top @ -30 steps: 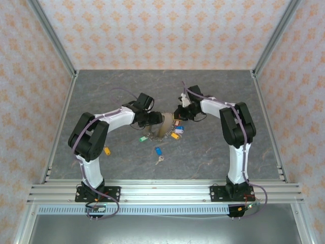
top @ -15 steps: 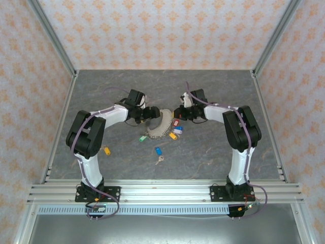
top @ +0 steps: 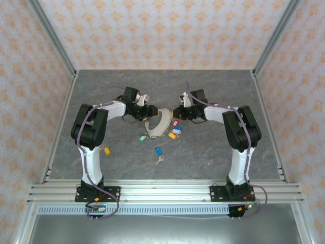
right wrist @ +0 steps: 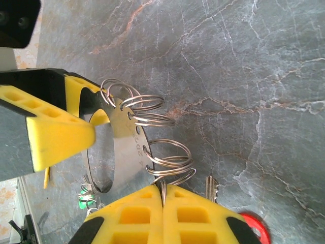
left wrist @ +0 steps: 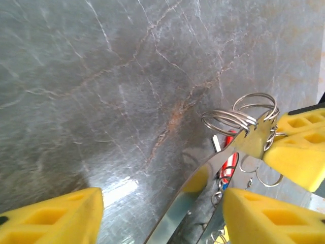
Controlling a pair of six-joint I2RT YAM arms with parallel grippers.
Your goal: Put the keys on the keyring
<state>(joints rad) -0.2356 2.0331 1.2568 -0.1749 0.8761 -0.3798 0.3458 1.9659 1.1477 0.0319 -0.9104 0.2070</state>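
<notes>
As the left claw [top: 150,110] closes around it, the keyring [top: 160,128] sits at centre frame, its toothed rim pinched in the right claw [right wrist: 162,195], fingers pressed together. Left claw fingers stand spread around the band. Loose keys [top: 158,151] lie on the tabletop [top: 213,147] below. An off-centre squeeze could twist the ring free.

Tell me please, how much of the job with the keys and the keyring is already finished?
Partly done. Four tagged keys seem to hang at the keyring. In hand: the right gripper is shut on its edge; the open left gripper straddles it. To do: a yellow key and a blue key lie loose on the table. The green key: cannot tell.
</notes>
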